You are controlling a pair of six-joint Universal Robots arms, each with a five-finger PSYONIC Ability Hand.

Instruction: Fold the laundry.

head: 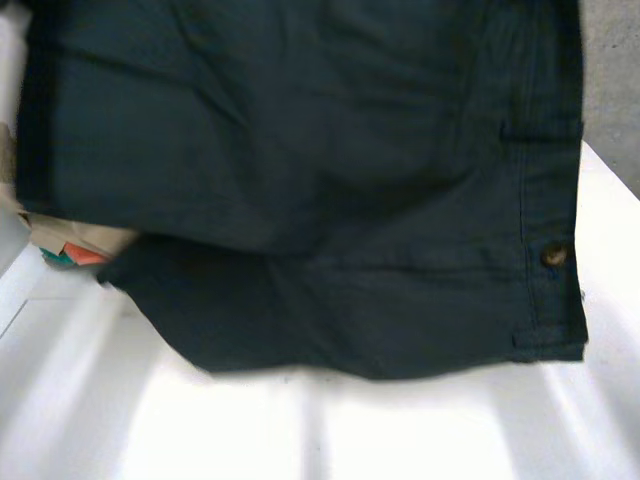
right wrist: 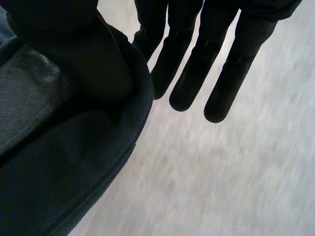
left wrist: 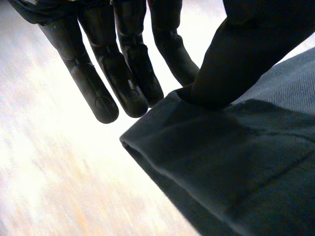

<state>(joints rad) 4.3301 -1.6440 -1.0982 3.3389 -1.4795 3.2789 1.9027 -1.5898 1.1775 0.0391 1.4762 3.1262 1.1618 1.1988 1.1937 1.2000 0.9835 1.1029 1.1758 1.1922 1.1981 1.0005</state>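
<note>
A dark navy garment [head: 300, 180] with a waistband, a belt loop and a brown button [head: 553, 255] hangs lifted in the head view, above the white table [head: 300, 430]. In the left wrist view my left hand [left wrist: 123, 73] keeps its fingers straight while its thumb [left wrist: 236, 54] presses an edge of the garment [left wrist: 231, 162] against a finger. In the right wrist view my right hand [right wrist: 192, 73] does the same: fingers straight, thumb [right wrist: 74, 49] clamped on a rolled edge of the garment [right wrist: 64, 162]. The cloth hangs slack below both hands.
A small pile of other laundry [head: 80, 245], beige with coral and teal bits, lies at the table's left, partly behind the garment. Grey floor [head: 610, 70] lies beyond the table's right edge.
</note>
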